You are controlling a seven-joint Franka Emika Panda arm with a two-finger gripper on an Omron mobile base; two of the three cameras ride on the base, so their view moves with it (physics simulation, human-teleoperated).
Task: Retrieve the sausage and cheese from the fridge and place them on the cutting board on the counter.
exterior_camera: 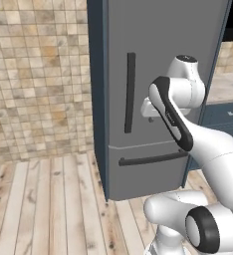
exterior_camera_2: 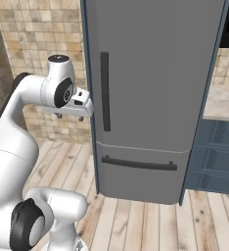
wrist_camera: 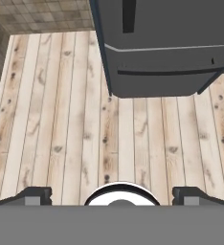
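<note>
Fridge (exterior_camera: 153,99) closed; counter (exterior_camera_2: 223,103) rightward.

Ahead of the claw (wrist_camera: 112,194), the fridge (exterior_camera: 158,74) looks like smooth matt grey metal with dark matt handles (exterior_camera: 130,92). Below the claw, the floor (wrist_camera: 61,119) is pale knotty wood planks. The wall (exterior_camera: 39,74) is rough-looking beige tile.

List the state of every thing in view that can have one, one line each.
fridge: upper door and lower drawer both shut, nothing of the inside visible.
upper door handle: upright, untouched.
lower drawer handle: level, untouched.
gripper: open, holding nothing, pointing down at the floor, apart from the fridge.
blue drawers beside the fridge: shut.
</note>
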